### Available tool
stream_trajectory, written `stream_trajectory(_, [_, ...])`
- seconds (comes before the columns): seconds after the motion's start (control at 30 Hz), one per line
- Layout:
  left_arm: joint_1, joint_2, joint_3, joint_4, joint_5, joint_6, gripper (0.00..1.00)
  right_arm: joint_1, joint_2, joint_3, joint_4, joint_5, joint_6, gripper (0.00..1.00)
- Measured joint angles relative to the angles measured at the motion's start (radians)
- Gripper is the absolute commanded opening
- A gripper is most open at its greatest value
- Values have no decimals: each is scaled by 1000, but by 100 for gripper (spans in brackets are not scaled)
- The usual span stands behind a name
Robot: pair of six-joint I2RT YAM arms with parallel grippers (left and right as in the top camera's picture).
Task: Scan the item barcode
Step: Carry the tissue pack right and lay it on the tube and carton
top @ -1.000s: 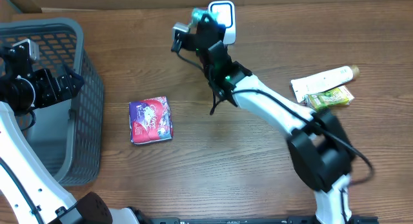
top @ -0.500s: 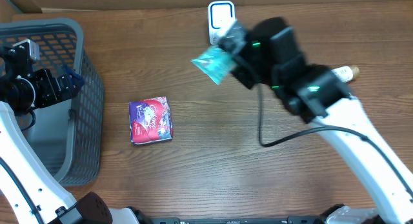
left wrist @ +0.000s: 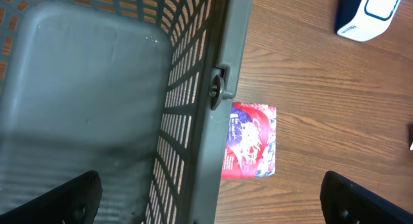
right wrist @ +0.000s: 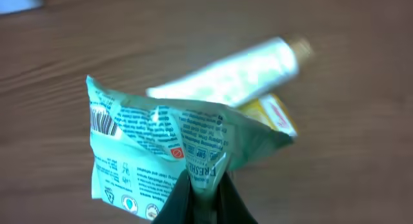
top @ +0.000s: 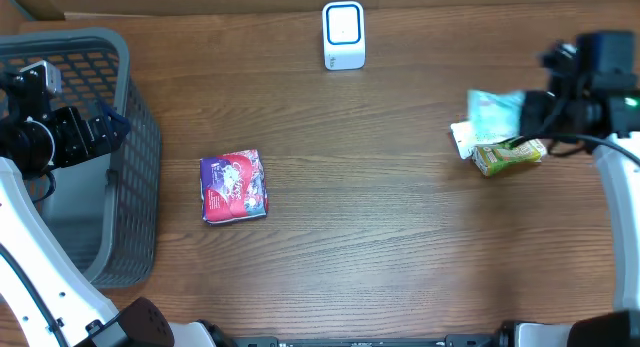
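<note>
My right gripper [right wrist: 205, 193] is shut on the crimped edge of a light teal packet [right wrist: 161, 150] with a barcode printed at its upper left corner. In the overhead view this teal packet [top: 495, 114] is blurred and hangs at the right side of the table, just left of the right gripper [top: 535, 112]. The white barcode scanner [top: 343, 35] stands at the back middle, far from the packet. My left gripper [top: 105, 127] is open over the grey basket [top: 140, 157], its dark fingertips [left wrist: 80, 195] wide apart with nothing between them.
A white tube [top: 505, 122] and a yellow-green packet [top: 510, 154] lie at the right, under the held packet. A red and purple packet [top: 234, 186] lies on the wood just right of the basket. Cardboard runs along the table's back edge.
The right arm has swung from the scanner at the back middle across to the right side, carrying the teal packet with it. The left arm has stayed still.
</note>
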Motion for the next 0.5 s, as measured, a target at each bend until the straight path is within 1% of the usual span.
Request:
stream_trajectory(0.1, [0, 0, 0, 0, 0, 0, 100, -73, 4, -133, 82, 4, 48, 4])
stream_trajectory(0.27, [0, 0, 0, 0, 0, 0, 100, -105, 10, -298, 182, 3, 94, 4])
stream_trajectory(0.33, [0, 0, 0, 0, 0, 0, 99, -106, 11, -331, 208, 0, 110, 4])
stream_trajectory(0.5, [0, 0, 0, 0, 0, 0, 100, -109, 11, -337, 306, -3, 136, 4])
